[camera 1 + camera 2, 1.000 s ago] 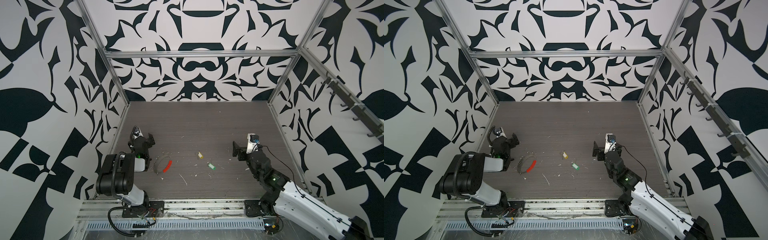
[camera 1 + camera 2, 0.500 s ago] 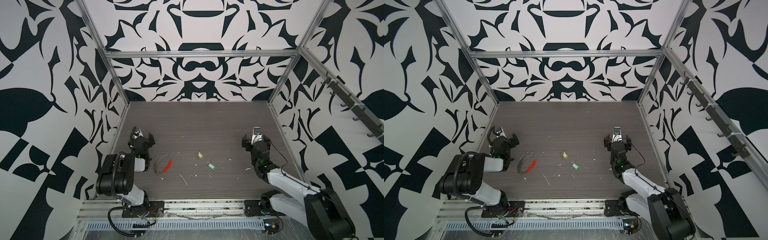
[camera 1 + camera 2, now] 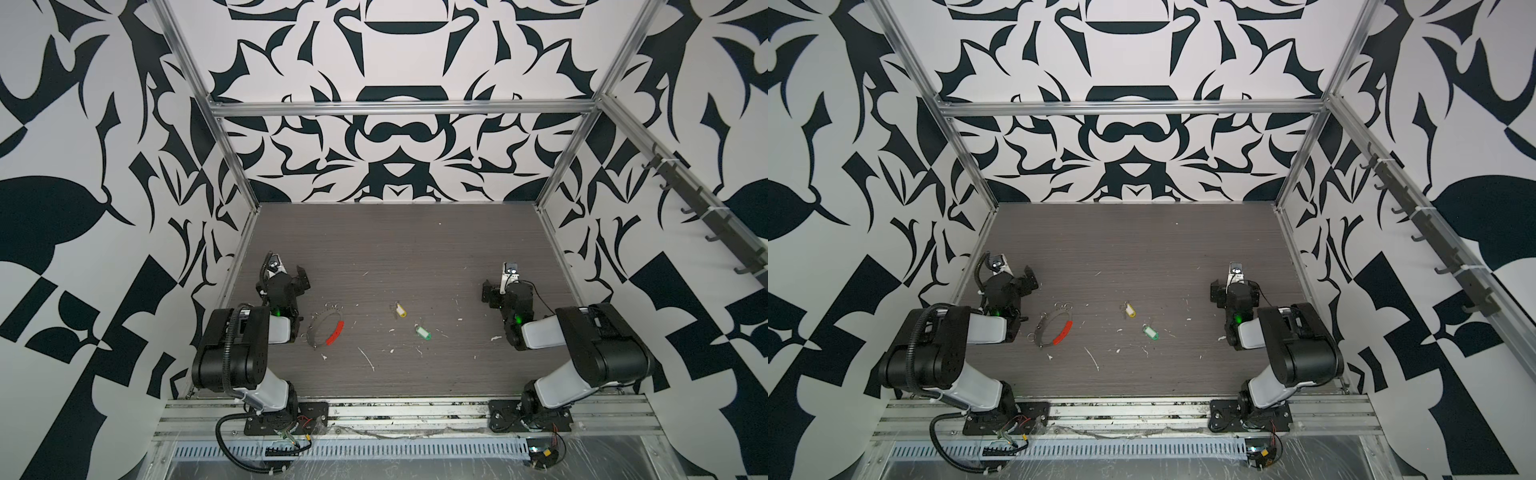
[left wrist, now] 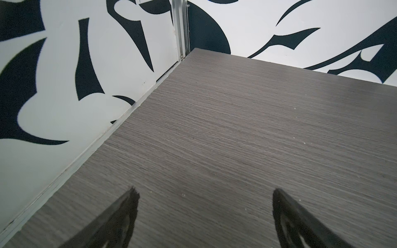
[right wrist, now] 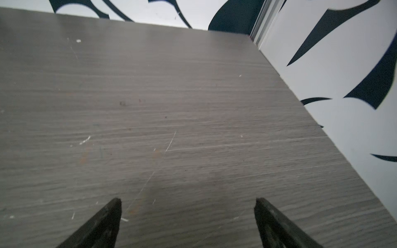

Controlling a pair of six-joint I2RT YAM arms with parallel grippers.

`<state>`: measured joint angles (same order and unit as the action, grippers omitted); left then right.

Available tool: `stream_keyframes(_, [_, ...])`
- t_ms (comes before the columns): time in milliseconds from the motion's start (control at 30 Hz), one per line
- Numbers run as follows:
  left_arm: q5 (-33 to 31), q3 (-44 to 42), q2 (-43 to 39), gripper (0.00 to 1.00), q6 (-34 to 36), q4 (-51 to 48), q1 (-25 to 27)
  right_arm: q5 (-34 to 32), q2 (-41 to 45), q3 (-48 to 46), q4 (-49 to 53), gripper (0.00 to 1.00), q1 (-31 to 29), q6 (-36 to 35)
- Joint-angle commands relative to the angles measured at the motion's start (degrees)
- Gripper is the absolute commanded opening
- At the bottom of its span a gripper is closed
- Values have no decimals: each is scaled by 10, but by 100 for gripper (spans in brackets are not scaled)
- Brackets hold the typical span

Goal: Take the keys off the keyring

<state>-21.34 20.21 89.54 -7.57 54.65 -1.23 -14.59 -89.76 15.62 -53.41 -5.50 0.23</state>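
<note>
The table (image 3: 415, 249) is a dark wood-grain board inside a patterned enclosure, and both arms sit folded back at its edges, the left arm (image 3: 232, 353) at 9 o'clock and the right arm (image 3: 598, 353) at 3 o'clock. The left gripper (image 4: 204, 193) is spread wide with only bare board between its fingers; the right gripper (image 5: 187, 201) is likewise spread and holds nothing.

The keyring (image 3: 335, 332) lies flat at about 8 o'clock from the table's middle, just beside the left arm's forearm. That closeness is the main hazard: any swing of that arm toward 3 o'clock would probably catch the thin hoop and drag it across the board, perhaps into the tags.

The yellow tag (image 3: 400, 311) rests near the middle, and the green tag (image 3: 423, 332) lies at 5 o'clock from it. Both are well apart from the hoop, so the removal looks complete. A careless reach could push these light pieces away or back against the ring.

The small silver split rings (image 3: 1064, 307) cluster at the hoop's 12 o'clock side. They would likely snag a fingertip or tangle if the hoop is lifted. White flecks (image 3: 368, 358) scattered around 6 o'clock could mislead a grasp aimed at something small.
</note>
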Motion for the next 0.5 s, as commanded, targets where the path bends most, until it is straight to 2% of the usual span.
stream_keyframes(0, [3,-2,2,99,-2,19,-3,23,6,37,-15,99,6,10])
stream_keyframes(233, [3,-1,2,99,-2,18,-3,14,7,41,-1,100,7,9])
stream_keyframes(333, [3,-1,2,99,-1,18,-2,-34,11,32,-11,100,7,31])
stream_keyframes(467, [3,-2,2,100,-1,18,-3,-37,12,28,-17,100,7,32])
